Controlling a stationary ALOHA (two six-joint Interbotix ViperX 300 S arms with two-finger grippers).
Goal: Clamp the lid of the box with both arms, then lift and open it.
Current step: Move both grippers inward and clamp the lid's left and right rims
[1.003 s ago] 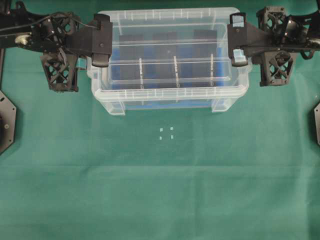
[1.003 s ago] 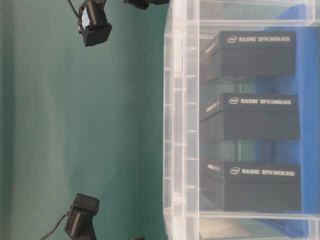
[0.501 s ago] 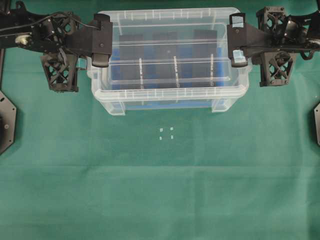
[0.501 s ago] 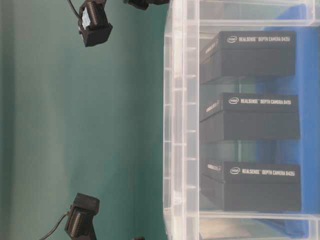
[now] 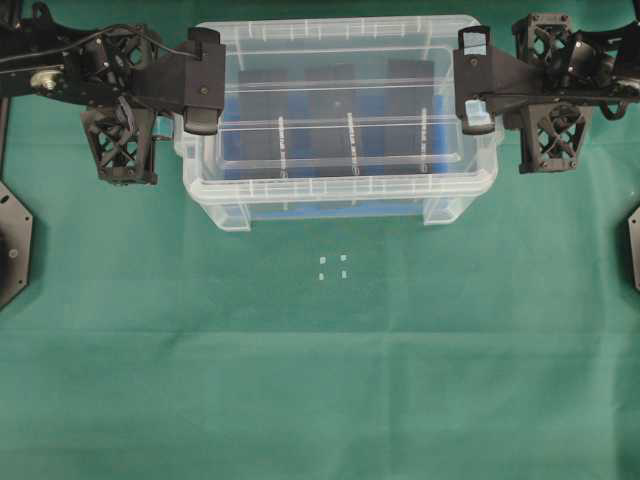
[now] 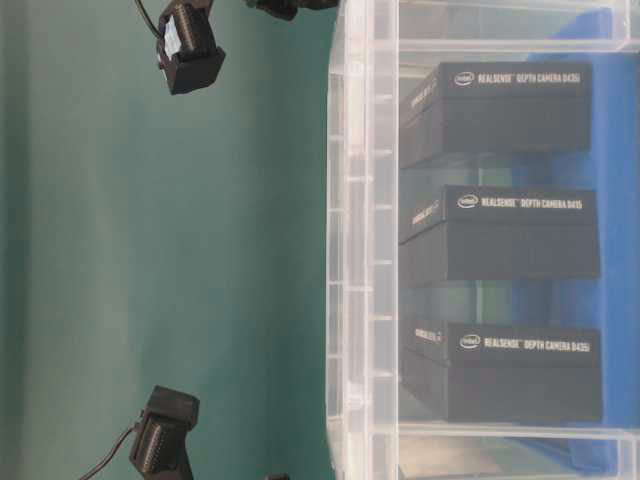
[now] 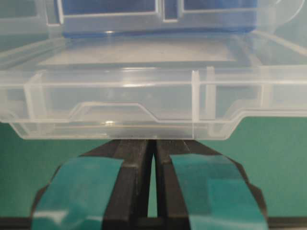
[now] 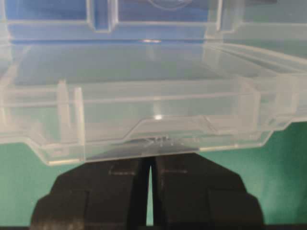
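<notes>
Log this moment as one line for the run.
left gripper: shut on lid | right gripper: shut on lid | box: on table

One box point(image 5: 340, 195). One lid point(image 5: 340, 60). Three black cartons point(image 6: 500, 235) inside the box, between the two sets of jaws. Two grippers: left point(image 5: 201, 80), right point(image 5: 474, 80). Four small white marks point(image 5: 333, 266) on one green cloth point(image 5: 320, 380).

Green cloth point(image 5: 320, 380) bears four small white marks point(image 5: 333, 267).
</notes>
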